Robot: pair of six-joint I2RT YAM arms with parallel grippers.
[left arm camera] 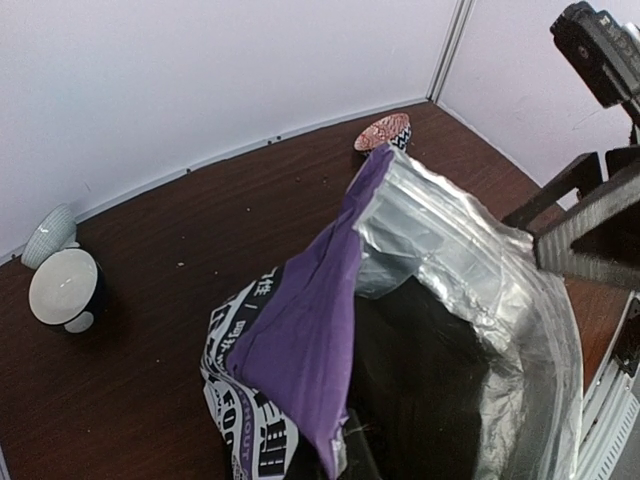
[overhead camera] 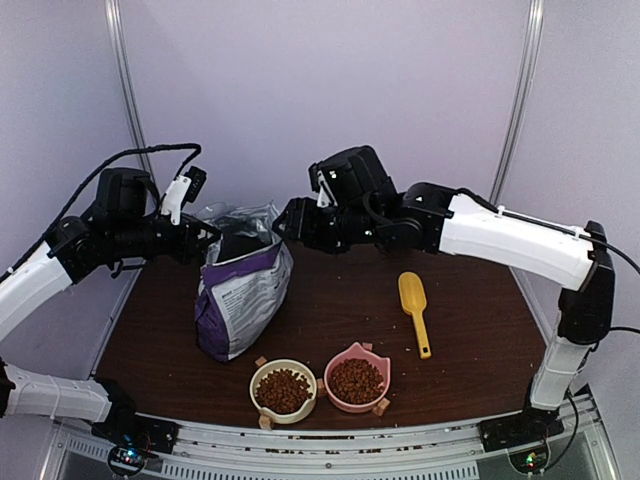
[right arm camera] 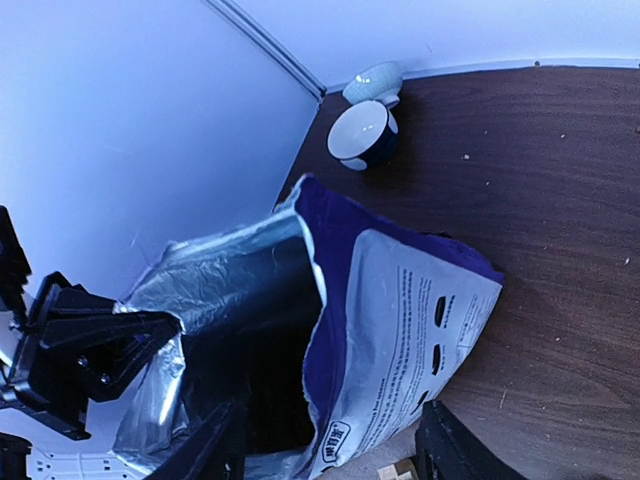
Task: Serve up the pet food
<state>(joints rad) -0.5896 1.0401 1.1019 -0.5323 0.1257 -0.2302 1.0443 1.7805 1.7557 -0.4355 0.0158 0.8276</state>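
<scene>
The purple bag [overhead camera: 240, 295] stands open on the brown table, left of centre. My left gripper [overhead camera: 205, 238] is shut on the left side of its rim. In the left wrist view the purple rim [left arm camera: 330, 380] runs down into that gripper [left arm camera: 350, 452]. My right gripper [overhead camera: 285, 228] is at the rim's right side. In the right wrist view its fingers [right arm camera: 215, 445] stand apart, open, straddling the bag's wall [right arm camera: 400, 340]. The bag's inside is dark. The pet food, brown kibble, fills a cream bowl [overhead camera: 283, 390] and a pink bowl [overhead camera: 357, 380] at the front edge.
A yellow scoop [overhead camera: 414, 305] lies on the table right of the bag. At the table's far side, along the wall, stand a white-and-dark bowl [left arm camera: 65, 288], a pale green bowl [left arm camera: 48, 233] and a small patterned cup [left arm camera: 383, 131].
</scene>
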